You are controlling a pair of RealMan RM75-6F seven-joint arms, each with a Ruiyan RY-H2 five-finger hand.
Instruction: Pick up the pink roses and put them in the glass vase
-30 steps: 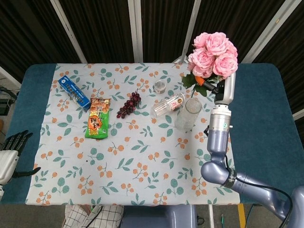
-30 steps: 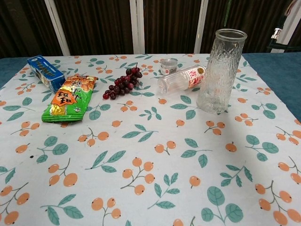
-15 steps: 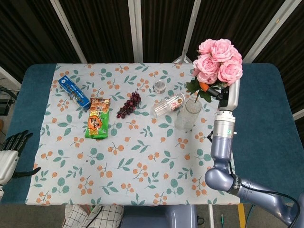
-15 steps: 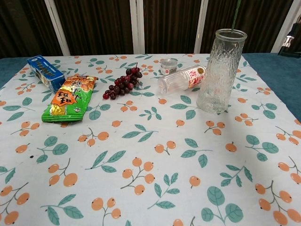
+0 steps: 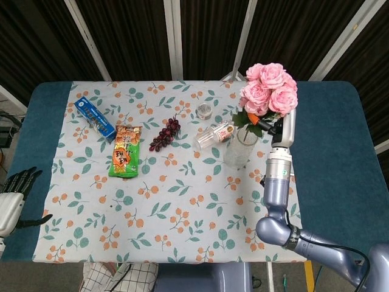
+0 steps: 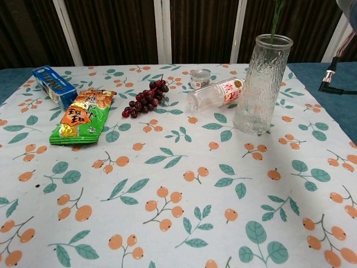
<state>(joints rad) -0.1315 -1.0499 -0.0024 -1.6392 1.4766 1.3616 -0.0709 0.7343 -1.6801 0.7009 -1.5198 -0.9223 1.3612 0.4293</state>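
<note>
The right robot hand [image 5: 269, 123], plainly visible beside the bouquet in the head view, grips the stems of the pink roses [image 5: 267, 89] just below the blooms. Compared with half a second earlier, the bouquet has shifted left and slightly down, so that the flower heads now sit above and just behind the mouth of the glass vase [image 6: 261, 84] rather than off to its right. In the chest view a green stem [image 6: 275, 21] now drops to the vase rim and appears to enter the opening; how deep it reaches cannot be told through the textured glass. This suggests that insertion has begun but is not complete, since the blooms remain well above the rim and the hand has not let go. The vase stands upright on the surface [image 6: 167, 184], just beside a lying clear bottle [image 6: 215, 93]. The left robot hand [image 5: 13, 194] hovers over the surface's near-left edge, fingers apart and holding nothing. The likely remaining steps are lowering the stems fully and releasing them.
</note>
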